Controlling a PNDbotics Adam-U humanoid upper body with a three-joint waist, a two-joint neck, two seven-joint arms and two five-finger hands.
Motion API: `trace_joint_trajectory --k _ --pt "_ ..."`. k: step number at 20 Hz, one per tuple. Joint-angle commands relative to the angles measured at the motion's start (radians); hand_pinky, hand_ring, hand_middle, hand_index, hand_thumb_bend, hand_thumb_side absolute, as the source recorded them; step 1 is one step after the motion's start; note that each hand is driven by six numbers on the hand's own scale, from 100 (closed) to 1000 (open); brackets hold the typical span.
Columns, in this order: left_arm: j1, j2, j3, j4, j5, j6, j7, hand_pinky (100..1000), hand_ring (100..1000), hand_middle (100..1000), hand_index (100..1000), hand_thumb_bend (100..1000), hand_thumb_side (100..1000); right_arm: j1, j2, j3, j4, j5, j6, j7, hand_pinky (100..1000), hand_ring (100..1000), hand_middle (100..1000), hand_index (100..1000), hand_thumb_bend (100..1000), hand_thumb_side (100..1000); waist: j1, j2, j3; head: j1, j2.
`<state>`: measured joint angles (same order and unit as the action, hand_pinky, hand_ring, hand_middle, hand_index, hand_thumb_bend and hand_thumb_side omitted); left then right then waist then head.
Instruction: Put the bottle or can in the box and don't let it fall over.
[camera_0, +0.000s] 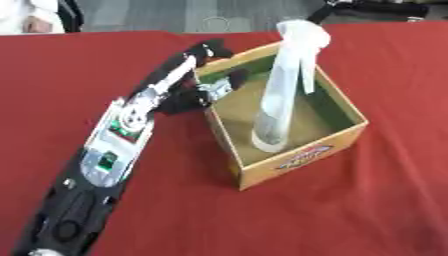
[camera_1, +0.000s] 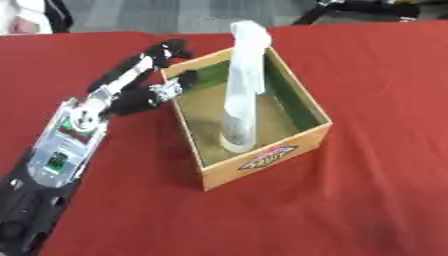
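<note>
A tall white spray bottle (camera_0: 282, 95) stands upright inside an open cardboard box (camera_0: 302, 161), its base near the front wall and its trigger head (camera_0: 304, 34) rising above the rim. My left hand (camera_0: 203, 82) is at the box's left wall, outside it. Its fingers are spread and relaxed: some reach up along the far left corner, and the thumb lies over the left rim. The hand is apart from the bottle and holds nothing. My right hand shows in neither view.
My left forearm (camera_0: 118, 135) runs diagonally from the lower left corner across the red table (camera_0: 376, 200). Dark equipment (camera_0: 376, 7) lies beyond the far right edge. A person in white sits beyond the far left corner.
</note>
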<state>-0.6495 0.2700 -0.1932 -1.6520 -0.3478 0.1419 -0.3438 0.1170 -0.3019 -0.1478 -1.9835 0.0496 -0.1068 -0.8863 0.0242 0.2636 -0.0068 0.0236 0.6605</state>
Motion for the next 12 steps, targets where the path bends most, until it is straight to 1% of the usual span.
trace_joint_trajectory --k 1,2,5,6,7,9,10,12 --pt "0.033 0.078 0.054 -0.086 0.046 -0.017 0.035 1000 1000 1000 944 334 1000 0.008 -0.014 -0.014 -0.016 0.016 -0.011 -0.005 753 906 815 797 100 792 -0.002 -0.025 0.007 -0.017 -0.014" --pt "0.057 0.099 0.073 -0.110 0.060 -0.025 0.049 1000 1000 1000 944 333 1000 0.013 -0.017 -0.016 -0.016 0.024 -0.013 -0.005 754 908 820 801 100 794 -0.003 -0.025 0.015 -0.028 -0.014" --pt "0.128 0.162 0.141 -0.181 0.104 -0.043 0.092 1000 1000 1000 943 287 1000 0.026 -0.027 -0.017 -0.016 0.055 -0.017 0.004 761 917 842 822 100 793 -0.007 -0.028 0.033 -0.048 -0.015" --pt "0.152 0.178 0.165 -0.205 0.119 -0.049 0.107 1000 1000 1000 923 254 1000 0.031 -0.032 -0.018 -0.016 0.068 -0.020 0.008 767 922 851 828 100 794 -0.009 -0.029 0.036 -0.052 -0.016" --pt "0.170 0.190 0.188 -0.228 0.129 -0.059 0.121 985 1000 1000 888 230 965 0.034 -0.038 -0.021 -0.016 0.081 -0.023 0.013 774 927 861 831 100 764 -0.011 -0.030 0.039 -0.055 -0.016" --pt "0.189 0.191 0.231 -0.271 0.151 -0.082 0.148 964 1000 982 873 247 939 0.042 -0.060 -0.040 -0.016 0.106 -0.030 0.023 784 935 872 835 100 711 -0.016 -0.028 0.048 -0.057 -0.019" --pt "0.192 0.189 0.253 -0.294 0.164 -0.096 0.161 960 1000 978 866 254 919 0.045 -0.076 -0.058 -0.016 0.120 -0.038 0.027 787 937 877 837 100 687 -0.020 -0.024 0.060 -0.061 -0.023" --pt "0.193 0.180 0.299 -0.333 0.192 -0.124 0.190 954 1000 977 858 287 909 0.046 -0.100 -0.089 -0.016 0.148 -0.053 0.025 791 937 882 842 100 677 -0.026 -0.017 0.080 -0.067 -0.031"
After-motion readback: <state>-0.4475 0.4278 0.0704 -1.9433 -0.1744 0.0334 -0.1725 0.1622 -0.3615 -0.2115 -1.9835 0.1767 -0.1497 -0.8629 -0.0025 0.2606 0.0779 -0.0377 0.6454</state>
